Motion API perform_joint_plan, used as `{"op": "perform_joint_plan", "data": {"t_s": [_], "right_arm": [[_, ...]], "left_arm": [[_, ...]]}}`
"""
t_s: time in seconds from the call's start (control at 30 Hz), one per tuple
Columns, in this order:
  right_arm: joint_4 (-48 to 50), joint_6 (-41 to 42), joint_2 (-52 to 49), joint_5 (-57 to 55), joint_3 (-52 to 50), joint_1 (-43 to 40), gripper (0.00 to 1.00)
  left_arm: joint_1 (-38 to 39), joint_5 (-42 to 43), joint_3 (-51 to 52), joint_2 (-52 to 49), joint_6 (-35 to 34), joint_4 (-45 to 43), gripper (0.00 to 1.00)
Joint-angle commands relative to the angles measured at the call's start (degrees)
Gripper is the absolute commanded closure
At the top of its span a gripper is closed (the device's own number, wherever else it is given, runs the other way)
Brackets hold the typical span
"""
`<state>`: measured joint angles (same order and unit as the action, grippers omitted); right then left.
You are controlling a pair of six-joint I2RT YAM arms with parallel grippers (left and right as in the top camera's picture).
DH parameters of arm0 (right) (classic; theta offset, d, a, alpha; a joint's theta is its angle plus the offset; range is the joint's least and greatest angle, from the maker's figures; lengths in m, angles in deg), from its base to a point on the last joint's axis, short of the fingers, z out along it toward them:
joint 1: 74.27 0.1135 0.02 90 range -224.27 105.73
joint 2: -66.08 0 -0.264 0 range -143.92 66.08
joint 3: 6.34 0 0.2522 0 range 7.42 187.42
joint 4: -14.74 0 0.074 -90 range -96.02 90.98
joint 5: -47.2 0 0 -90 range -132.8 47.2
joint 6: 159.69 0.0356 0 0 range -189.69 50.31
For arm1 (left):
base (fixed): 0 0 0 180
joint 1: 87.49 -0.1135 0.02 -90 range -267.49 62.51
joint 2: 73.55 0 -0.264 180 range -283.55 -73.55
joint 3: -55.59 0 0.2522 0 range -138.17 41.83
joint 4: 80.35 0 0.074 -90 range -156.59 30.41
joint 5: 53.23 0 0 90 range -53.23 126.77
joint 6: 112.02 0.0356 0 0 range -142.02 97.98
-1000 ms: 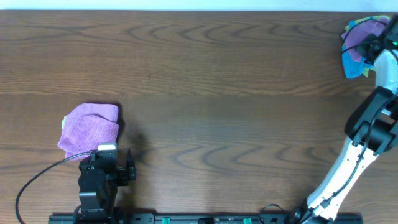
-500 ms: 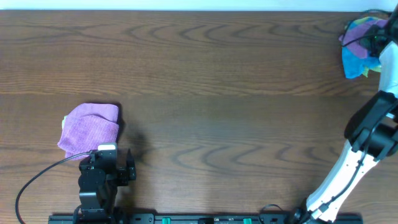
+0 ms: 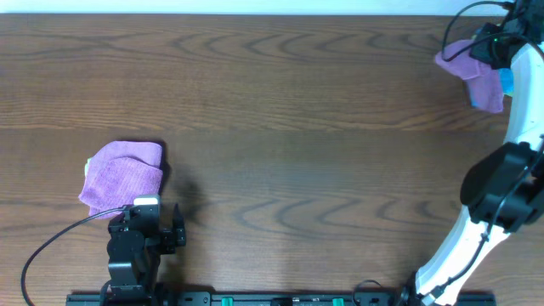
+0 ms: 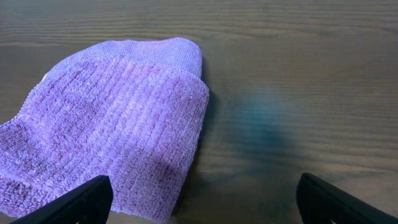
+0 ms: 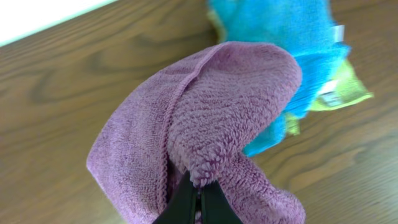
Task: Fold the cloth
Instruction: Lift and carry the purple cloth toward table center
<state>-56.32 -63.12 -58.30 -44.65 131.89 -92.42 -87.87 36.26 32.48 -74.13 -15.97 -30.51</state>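
Right of the folded lilac cloth [image 3: 125,174] the table [image 3: 289,127] offers open passage up to the far right corner. There, well apart from it, the cloth [image 3: 466,66] hanging from the right pincer [image 5: 199,204] crowds a blue cloth [image 5: 292,37] and a yellow-green cloth [image 5: 341,90].

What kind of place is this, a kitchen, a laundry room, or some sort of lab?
Probably a robotics lab bench: a left arm and a right arm stand at one edge of a wood-grain table, and the right gripper pinches a purple cloth by a blue cloth.
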Motion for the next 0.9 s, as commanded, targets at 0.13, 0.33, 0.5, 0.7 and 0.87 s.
{"op": "perform_joint_plan", "data": {"t_s": [0.13,0.33,0.5,0.7,0.87], "right_arm": [[-7.5,-3.9,6.9,6.9,1.2,1.1,0.99],[-15.5,-5.8,11.4,8.4,1.2,1.7,0.98],[-19.3,-7.7,15.1,9.4,-1.2,2.5,0.98],[-18.7,-9.7,21.4,9.3,-12.7,5.4,0.99],[-9.5,-10.5,30.9,9.4,-31.0,7.7,0.98]], "left_arm": [[-0.3,-1.0,0.5,0.4,0.4,0.2,0.05],[-0.3,-1.0,0.5,0.4,0.4,0.2,0.05],[-0.3,-1.0,0.5,0.4,0.4,0.2,0.05],[-0.3,-1.0,0.5,0.4,0.4,0.2,0.05],[-0.3,-1.0,0.5,0.4,0.4,0.2,0.05]]}}
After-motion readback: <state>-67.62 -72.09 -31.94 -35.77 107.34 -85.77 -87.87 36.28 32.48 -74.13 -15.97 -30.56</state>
